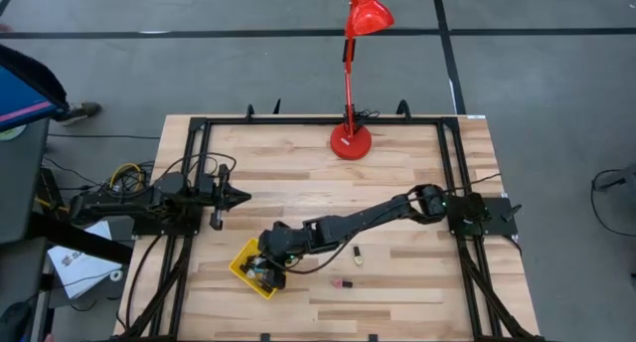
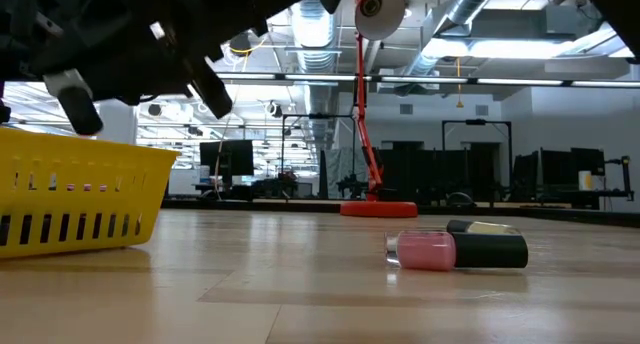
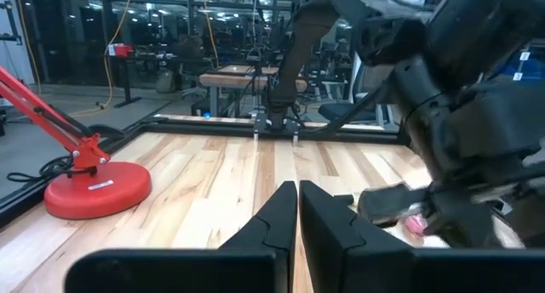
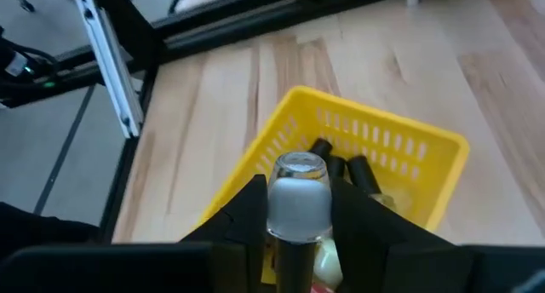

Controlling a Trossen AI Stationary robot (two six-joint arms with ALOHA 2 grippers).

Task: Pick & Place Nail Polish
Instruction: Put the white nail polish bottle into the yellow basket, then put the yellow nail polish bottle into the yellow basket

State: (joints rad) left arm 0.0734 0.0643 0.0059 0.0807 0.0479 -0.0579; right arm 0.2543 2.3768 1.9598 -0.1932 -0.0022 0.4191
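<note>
Placing step in hand: right gripper (image 4: 298,209) hovered above the yellow tray (image 4: 443,157), fingers clamped on a pale bottle (image 4: 298,195). Needed next, probably: lowering and letting go among bottles already inside. Two more bottles (image 1: 342,282) left lying on the table (image 1: 417,292). Left gripper (image 3: 296,209) parked aside, fingers together, empty. No readable writing anywhere.

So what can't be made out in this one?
- Tray contents: high view, right gripper covers them; low view, the wall hides them.
- Colour of the bottle the right gripper holds: right wrist view shows only its pale end.
</note>
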